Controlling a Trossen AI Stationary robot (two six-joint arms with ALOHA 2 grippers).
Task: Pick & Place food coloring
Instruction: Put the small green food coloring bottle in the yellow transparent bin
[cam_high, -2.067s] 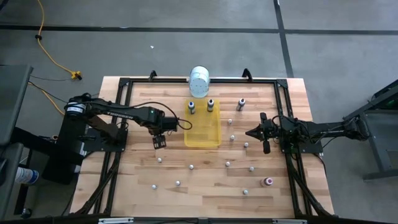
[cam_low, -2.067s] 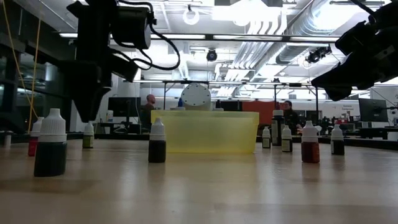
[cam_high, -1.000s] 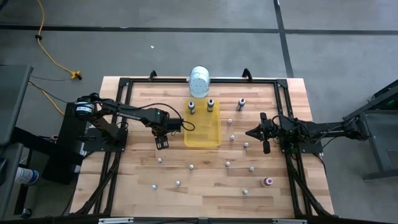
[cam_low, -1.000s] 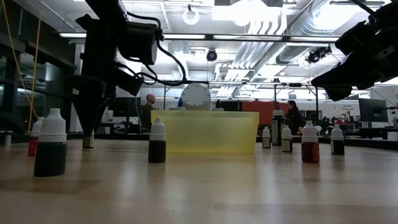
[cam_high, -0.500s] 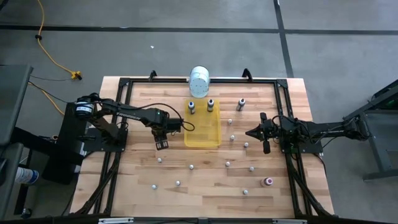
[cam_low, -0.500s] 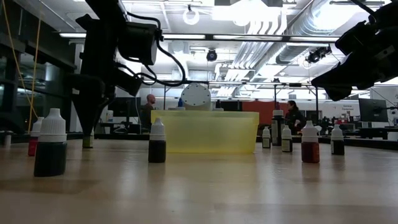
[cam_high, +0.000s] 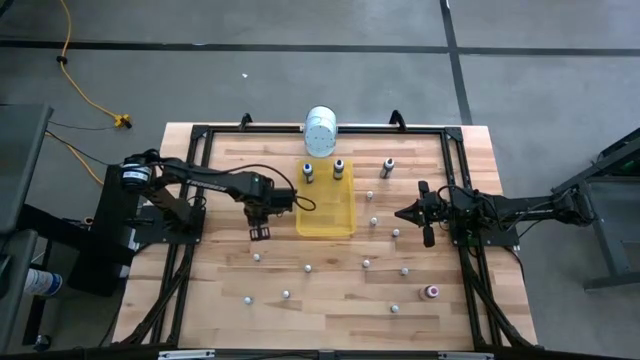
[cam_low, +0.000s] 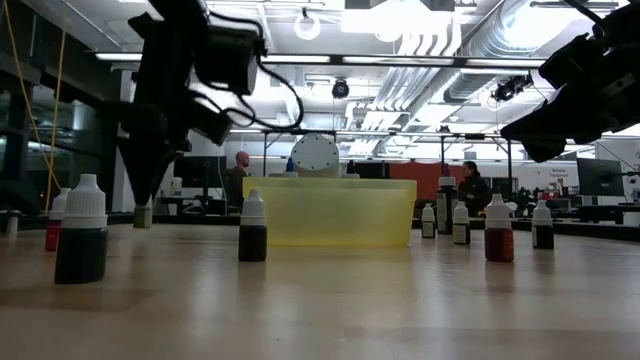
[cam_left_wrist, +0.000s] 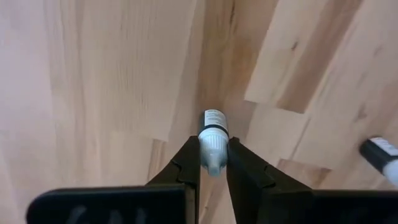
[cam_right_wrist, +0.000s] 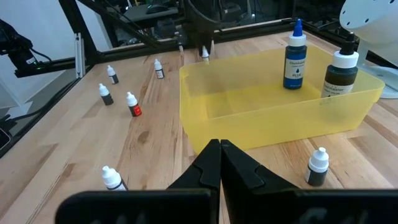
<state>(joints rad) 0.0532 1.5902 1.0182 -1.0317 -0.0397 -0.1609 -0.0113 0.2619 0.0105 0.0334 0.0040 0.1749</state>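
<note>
- Whitish-capped, dark-bodied small food coloring bottle (cam_left_wrist: 212, 138) sits clamped between the left hand (cam_left_wrist: 212, 163)'s two dark tapering fingers, just left of the translucent yellow tray (cam_high: 327, 208).
- Right hand (cam_right_wrist: 219, 149), fingers pressed together, hovers right of the tray.
- Pale planked wooden counter (cam_high: 330, 285) carries scattered tiny bottles; bright ceiling lights show beyond.

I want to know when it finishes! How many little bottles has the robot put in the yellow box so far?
Two taller bottles stand in the yellow tray. The left gripper is shut on one tiny bottle. Many tiny bottles wait on the table. The right gripper is shut and holds nothing.
</note>
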